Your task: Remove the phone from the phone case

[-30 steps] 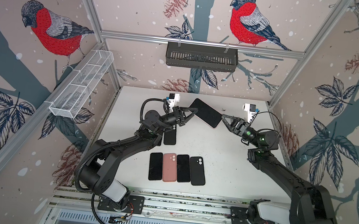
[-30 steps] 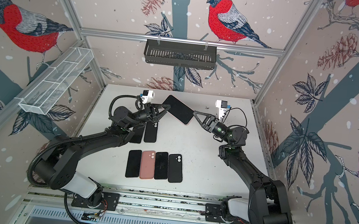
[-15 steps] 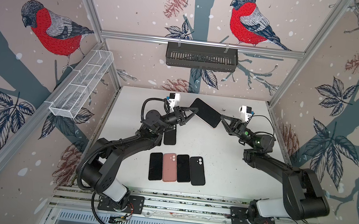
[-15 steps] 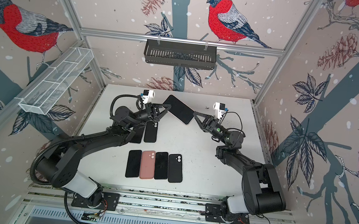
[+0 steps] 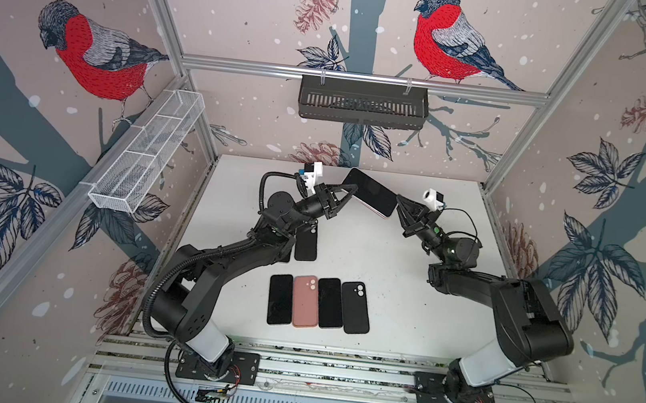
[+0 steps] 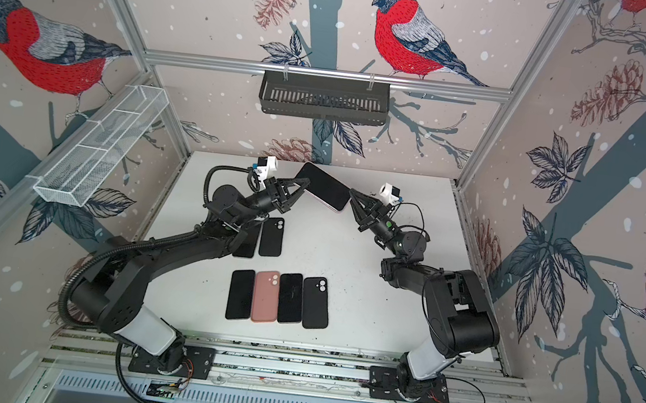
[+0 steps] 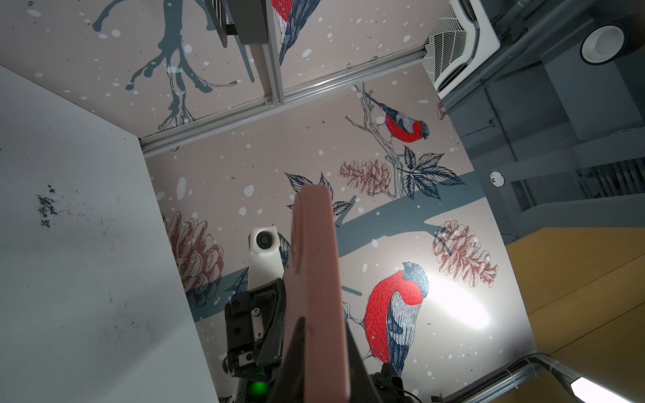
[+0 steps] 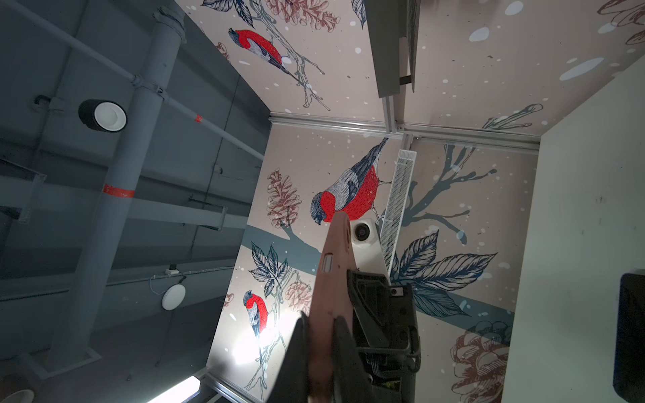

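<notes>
A phone (image 5: pixel 370 191) with a dark screen, still in its pink phone case (image 5: pixel 372 213), hangs tilted in the air above the back middle of the table in both top views. My left gripper (image 5: pixel 350 191) is shut on its left end. My right gripper (image 5: pixel 395 209) is shut on its right end. In the left wrist view the pink case (image 7: pixel 314 261) stands edge-on between the left gripper's (image 7: pixel 321 349) dark jaws. In the right wrist view the case's edge (image 8: pixel 331 279) runs out from the right gripper (image 8: pixel 323 335), jaws pressed on both faces.
A row lies near the table's front: black phone (image 5: pixel 280 300), pink case (image 5: pixel 305 301), black phone (image 5: pixel 329 303), black case (image 5: pixel 355 307). Another black case (image 5: pixel 306 242) lies beside the left arm. A black basket (image 5: pixel 362 103) hangs on the back wall, a white wire basket (image 5: pixel 146 156) on the left wall.
My right gripper has closed onto the right end of the cased phone, and the right arm's elbow has drawn in. The left gripper and the phone have moved a little toward the back.
</notes>
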